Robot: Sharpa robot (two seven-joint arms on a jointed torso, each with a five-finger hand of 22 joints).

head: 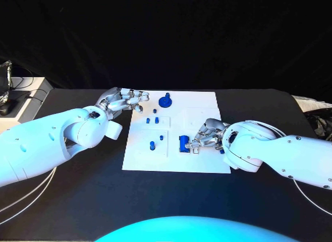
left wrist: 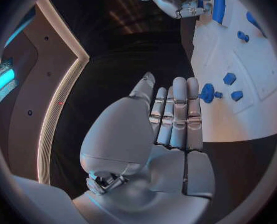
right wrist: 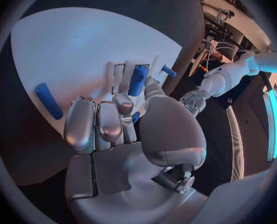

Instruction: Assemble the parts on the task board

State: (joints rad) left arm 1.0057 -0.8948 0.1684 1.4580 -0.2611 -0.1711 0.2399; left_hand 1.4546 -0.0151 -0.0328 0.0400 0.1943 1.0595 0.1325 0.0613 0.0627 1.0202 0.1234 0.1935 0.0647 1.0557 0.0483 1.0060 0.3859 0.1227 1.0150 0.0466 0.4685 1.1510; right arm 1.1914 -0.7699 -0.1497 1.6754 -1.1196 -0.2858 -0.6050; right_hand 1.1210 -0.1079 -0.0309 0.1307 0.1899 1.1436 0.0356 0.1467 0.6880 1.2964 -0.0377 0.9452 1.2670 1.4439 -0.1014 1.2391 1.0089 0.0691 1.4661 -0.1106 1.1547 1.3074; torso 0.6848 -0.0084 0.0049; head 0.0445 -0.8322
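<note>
The white task board (head: 199, 108) lies mid-table. Near its front edge stands a long blue block (head: 183, 143), also seen as the blue block (right wrist: 138, 79) just beyond thumb and fingers. My right hand (head: 207, 137) hovers beside it, fingers curled. A blue cylinder (right wrist: 48, 100) lies flat on the board beside that hand. My left hand (head: 124, 101) hovers over the board's far left corner, with its fingers (left wrist: 175, 112) straight and nothing in them. Close to it stands a blue round knob (head: 165, 101), also seen as the knob (left wrist: 207, 92).
Small blue pegs (head: 152, 120) stand at the board's left middle, one more peg (head: 162, 136) and a taller peg (head: 152, 145) nearer me. A white box with cables (head: 13, 96) sits off the table's far left. Black table surface (head: 173, 191) surrounds the board.
</note>
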